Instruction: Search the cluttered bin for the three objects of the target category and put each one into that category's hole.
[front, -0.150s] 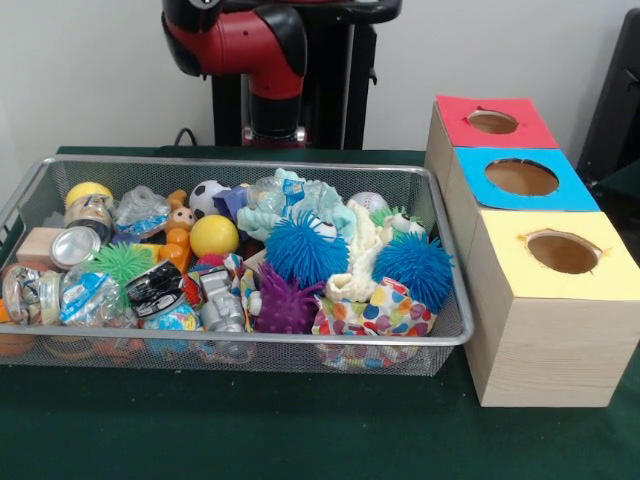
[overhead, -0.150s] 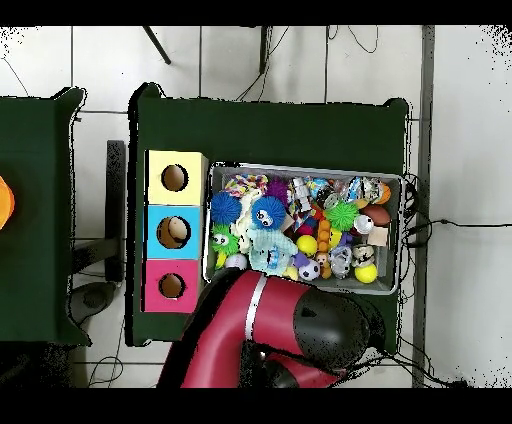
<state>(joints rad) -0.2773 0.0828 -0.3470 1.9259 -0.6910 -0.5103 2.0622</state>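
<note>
Hand not seen, so can't tell its state; arm (front, -0.150s: 250, 45) pulled back w/ silver wire bin (front, -0.150s: 60, 175) full, yellow-top wooden box (front, -0.150s: 560, 300) waiting.

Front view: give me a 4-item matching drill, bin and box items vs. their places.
Things:
1. yellow-topped box
2. red-topped box
3. purple spiky ball
4. silver can

Places:
A. left part of the wire bin, next to a wooden block
B. nearest the camera in the row of three boxes
C. near the bin's front wall, about mid-width
D. farthest from the camera in the row of three boxes

Pairs: 1-B, 2-D, 3-C, 4-A
</note>
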